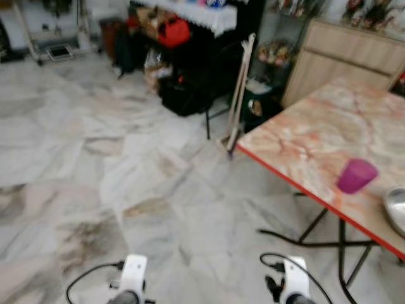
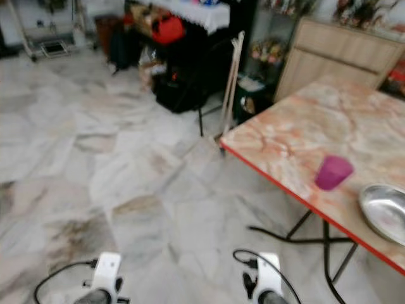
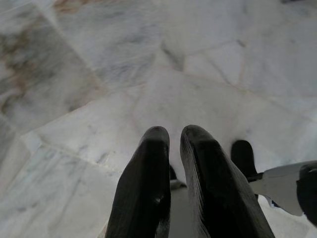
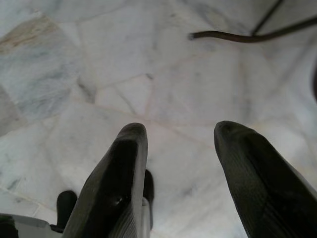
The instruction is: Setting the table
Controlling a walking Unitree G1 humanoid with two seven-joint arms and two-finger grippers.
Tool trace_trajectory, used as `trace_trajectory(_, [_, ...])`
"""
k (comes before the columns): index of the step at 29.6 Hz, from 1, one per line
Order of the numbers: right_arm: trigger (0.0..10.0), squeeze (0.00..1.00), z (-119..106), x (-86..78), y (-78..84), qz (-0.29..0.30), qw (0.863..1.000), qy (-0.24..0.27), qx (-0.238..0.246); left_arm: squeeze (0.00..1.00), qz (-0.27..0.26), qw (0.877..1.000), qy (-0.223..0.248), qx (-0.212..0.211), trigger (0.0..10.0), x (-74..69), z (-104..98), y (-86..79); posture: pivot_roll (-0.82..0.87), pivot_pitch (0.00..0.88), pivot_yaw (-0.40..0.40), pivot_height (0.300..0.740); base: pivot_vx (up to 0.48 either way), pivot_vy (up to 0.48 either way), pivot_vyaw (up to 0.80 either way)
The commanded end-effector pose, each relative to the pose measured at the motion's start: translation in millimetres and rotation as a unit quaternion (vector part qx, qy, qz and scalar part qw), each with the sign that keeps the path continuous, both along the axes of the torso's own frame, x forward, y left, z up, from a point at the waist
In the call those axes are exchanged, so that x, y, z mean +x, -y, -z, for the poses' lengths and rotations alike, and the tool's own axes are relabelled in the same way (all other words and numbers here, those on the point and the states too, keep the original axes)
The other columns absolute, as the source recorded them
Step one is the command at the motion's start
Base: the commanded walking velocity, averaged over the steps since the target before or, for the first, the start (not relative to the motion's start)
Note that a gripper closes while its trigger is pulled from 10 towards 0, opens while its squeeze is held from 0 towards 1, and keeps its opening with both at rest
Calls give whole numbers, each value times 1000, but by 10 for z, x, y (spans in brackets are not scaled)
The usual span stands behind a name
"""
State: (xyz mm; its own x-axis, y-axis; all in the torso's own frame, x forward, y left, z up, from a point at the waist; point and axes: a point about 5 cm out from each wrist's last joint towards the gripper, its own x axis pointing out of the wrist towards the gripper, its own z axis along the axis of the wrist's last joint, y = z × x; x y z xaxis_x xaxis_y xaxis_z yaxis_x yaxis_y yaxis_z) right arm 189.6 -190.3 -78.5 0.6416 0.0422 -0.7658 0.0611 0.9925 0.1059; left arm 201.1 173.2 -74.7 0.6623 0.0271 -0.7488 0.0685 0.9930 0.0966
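Observation:
A pink-marbled table with a red edge (image 1: 297,142) stands to my right. On it near the front edge sits a purple cup (image 1: 356,175), upright. Beside the cup, further right, lies a shiny metal bowl (image 2: 387,212). Both arms hang low over the floor, away from the table. In the left wrist view my left gripper (image 3: 174,136) is shut with nothing held, its fingers close together above the tiles. My right gripper (image 4: 176,133) is open and empty, with floor visible between its fingers.
Pale marble floor (image 1: 95,158) stretches ahead and left. A dark table with bags and a red bag (image 1: 173,31) stands at the back. A wooden stick (image 1: 240,88) leans near the table corner. A wooden cabinet (image 1: 348,57) lies behind. Black folding table legs (image 1: 342,244) reach the floor.

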Motion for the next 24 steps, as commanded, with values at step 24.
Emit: trace_trajectory(24, [10000,0,-14,37,-25,-3,1000,3,-1,0,-8,1000,-6,9,10000,-24,11,-48,64,0,-83,740,0,-77,-800])
